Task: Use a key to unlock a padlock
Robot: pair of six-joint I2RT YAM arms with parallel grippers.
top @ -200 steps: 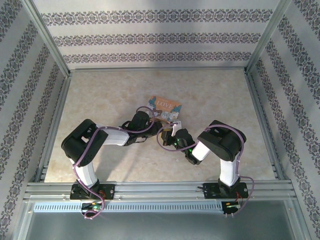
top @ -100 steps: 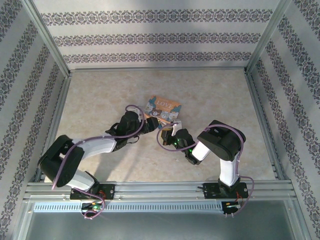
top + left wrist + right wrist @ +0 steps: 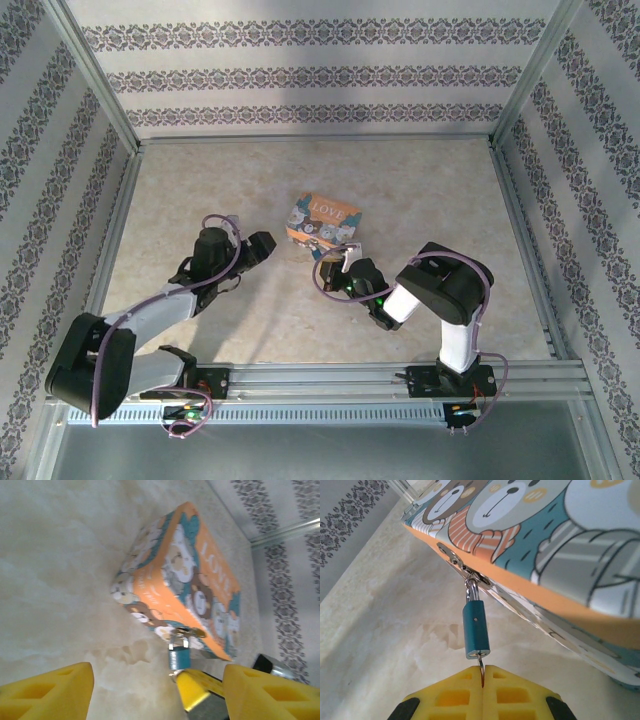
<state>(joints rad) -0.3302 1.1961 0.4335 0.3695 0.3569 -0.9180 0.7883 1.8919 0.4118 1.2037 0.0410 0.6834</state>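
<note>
Near edge: I see both arm bases bolted to a metal rail (image 3: 320,375), with purple cables (image 3: 321,278) trailing along each arm.
Left gripper (image 3: 155,680): released. Its two yellow fingers (image 3: 50,690) stand wide apart with nothing between them. It hovers over bare table, well to the left of the box and pointing at it.
Right gripper (image 3: 482,675): clenched on the key, its yellow pads pressed together with no gap, just in front of the box's near side.
Key (image 3: 481,664): a thin dark sliver. Only a short stub shows, running from the closed pads up into the bottom of the padlock.
Padlock (image 3: 475,630): a tiny teal body with a silvery shackle, hanging from the hasp (image 3: 455,560) on the box's near side, right beyond the right gripper. I cannot tell whether the shackle has sprung.
In the way: the right wrist crowds the box's near edge from the front. In the left wrist view, a yellow finger of the right gripper sits just under the padlock.
Box (image 3: 321,218): orange and teal, with cartoon bears and the word LOVE, lying flat near the middle of the table.
Table (image 3: 200,190): pale and marbled.
Far side: a patterned wall (image 3: 320,70) with dark ornamental stripes.
</note>
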